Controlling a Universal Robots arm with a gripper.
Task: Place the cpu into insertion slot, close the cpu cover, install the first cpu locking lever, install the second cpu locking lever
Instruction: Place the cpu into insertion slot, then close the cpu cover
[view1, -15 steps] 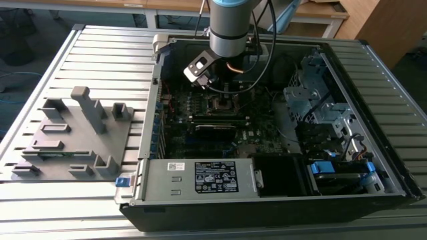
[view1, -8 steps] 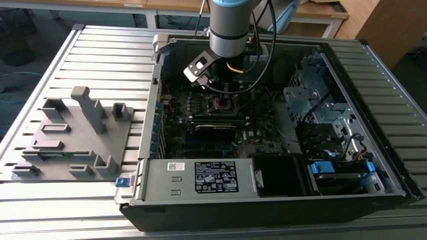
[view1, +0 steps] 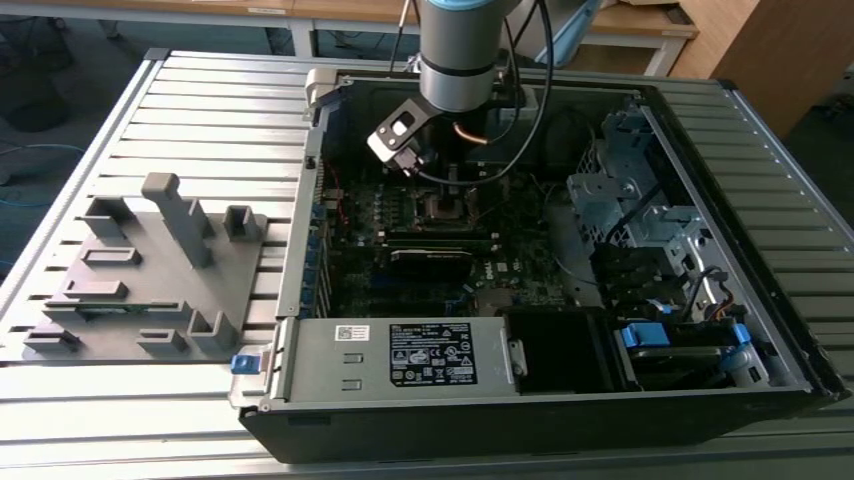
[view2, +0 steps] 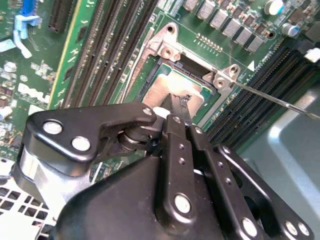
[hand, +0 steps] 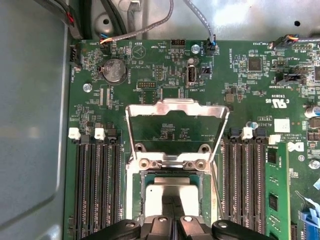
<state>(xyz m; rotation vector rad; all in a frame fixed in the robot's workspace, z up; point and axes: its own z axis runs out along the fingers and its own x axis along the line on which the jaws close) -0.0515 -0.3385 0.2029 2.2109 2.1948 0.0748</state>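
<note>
My gripper (view1: 451, 185) hangs inside the open computer case, straight over the insertion slot (hand: 172, 175). The cpu (hand: 170, 192) lies flat in the slot, its dull silver top showing in both wrist views (view2: 167, 85). My fingertips (view2: 177, 106) sit close together just above or on the middle of the cpu; I cannot tell whether they touch it. The gripper (hand: 173, 221) looks shut with nothing held. The cpu cover (hand: 177, 106), a silvery frame with a square window, stands swung up on its hinge (hand: 172, 162). A thin metal lever rod (view2: 280, 102) sticks out beside the slot.
Black memory slots (hand: 95, 185) flank the slot on both sides, with one green module (hand: 277, 200) fitted. In the case are a power supply (view1: 400, 355) and a drive cage (view1: 627, 200). A grey fixture (view1: 147, 270) stands at the exterior view's left.
</note>
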